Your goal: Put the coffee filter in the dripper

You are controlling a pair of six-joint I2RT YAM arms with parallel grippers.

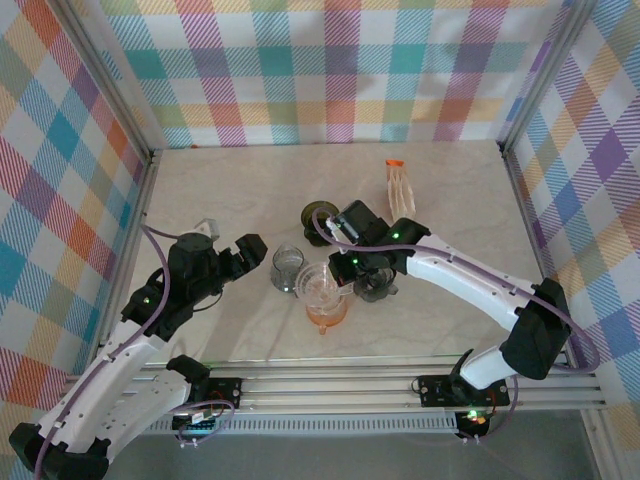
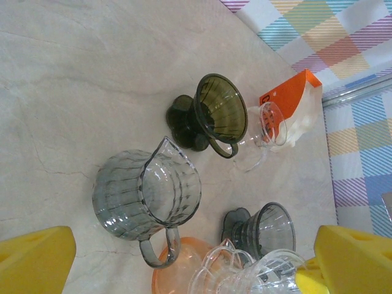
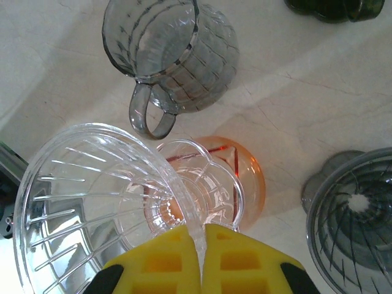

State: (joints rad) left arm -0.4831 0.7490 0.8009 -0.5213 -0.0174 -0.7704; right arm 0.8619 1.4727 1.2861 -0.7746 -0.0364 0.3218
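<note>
While right fingers (image 3: 180,260) pinch clear dripper (image 3: 92,202) over orange server (image 3: 248,177), left fingers (image 2: 37,260) gape empty; filter pack (image 1: 400,187) well apart.

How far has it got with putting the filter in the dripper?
Nothing finished yet. The right hand pinches the clear dripper by its rim over the orange jug; the left hand is open, empty. The filter pack lies at the back, so fetching and seating a filter remains.

In the right wrist view the clear dripper (image 3: 92,202) is clipped by the bottom edge, the grey dripper (image 3: 361,226) is chopped off at the right, and the orange server (image 3: 248,177) is mostly covered. From above, single filters in the filter pack (image 1: 401,188) can't be made out.
</note>
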